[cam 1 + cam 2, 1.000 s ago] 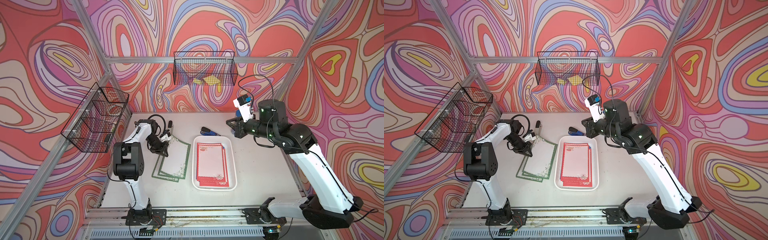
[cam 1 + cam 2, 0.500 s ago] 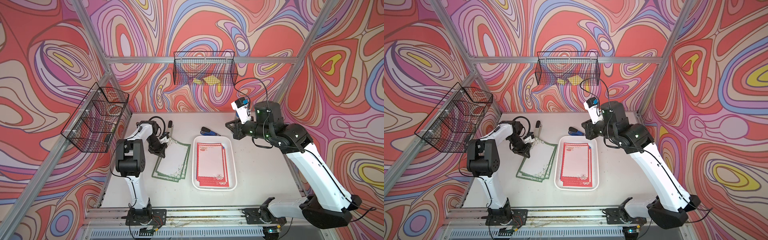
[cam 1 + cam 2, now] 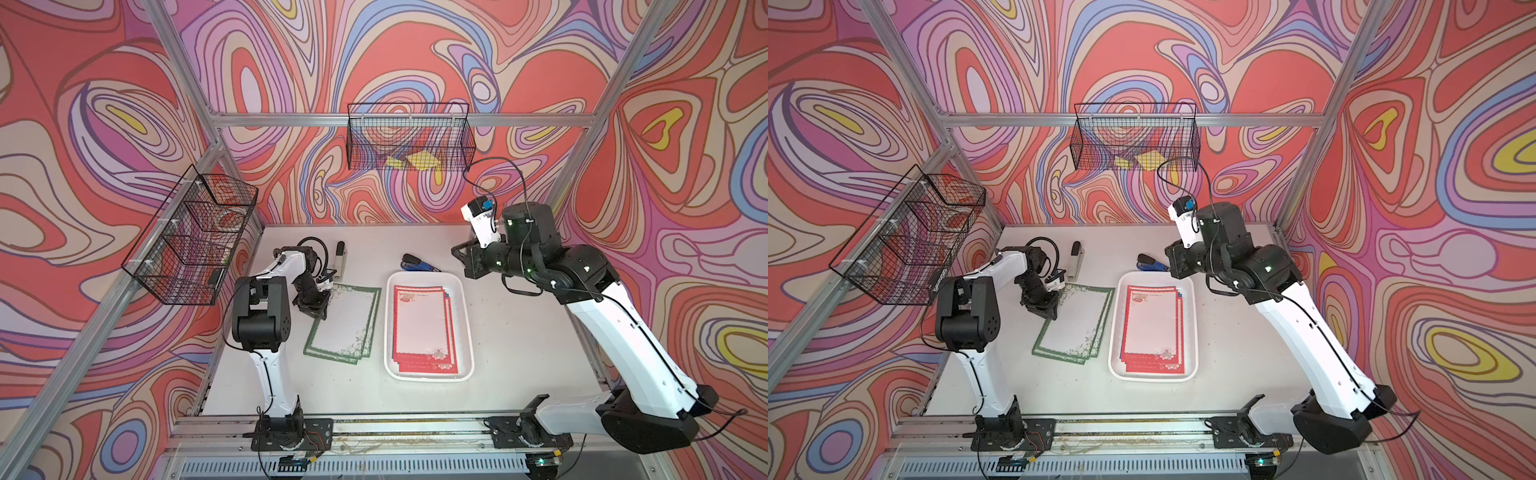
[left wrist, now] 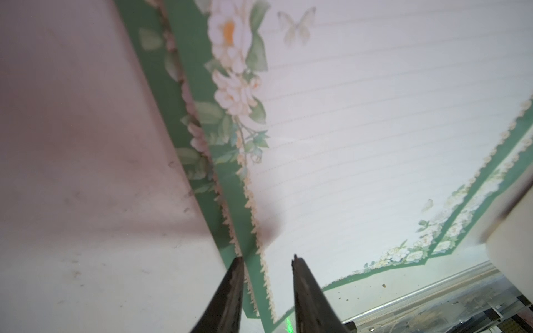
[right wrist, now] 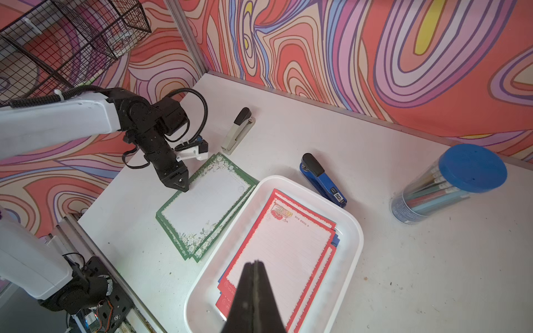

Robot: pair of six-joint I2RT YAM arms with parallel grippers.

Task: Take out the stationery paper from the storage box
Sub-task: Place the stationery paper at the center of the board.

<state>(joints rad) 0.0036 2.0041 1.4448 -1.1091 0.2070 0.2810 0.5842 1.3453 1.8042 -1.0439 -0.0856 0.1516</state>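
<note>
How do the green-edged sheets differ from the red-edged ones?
The green-edged sheets lie on the table; the red-edged sheets lie in the white tray. The green-edged sheets show two layers, the red-edged sheets a thicker pile with blue edges beneath. The open left claw stands at the green-edged sheets, not the red-edged ones. Both have lined white centres and flowers.

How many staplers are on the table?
2. A grey stapler lies just behind the green-bordered papers. A blue stapler lies just behind the far end of the white tray. More could be hidden behind the arms.
</note>
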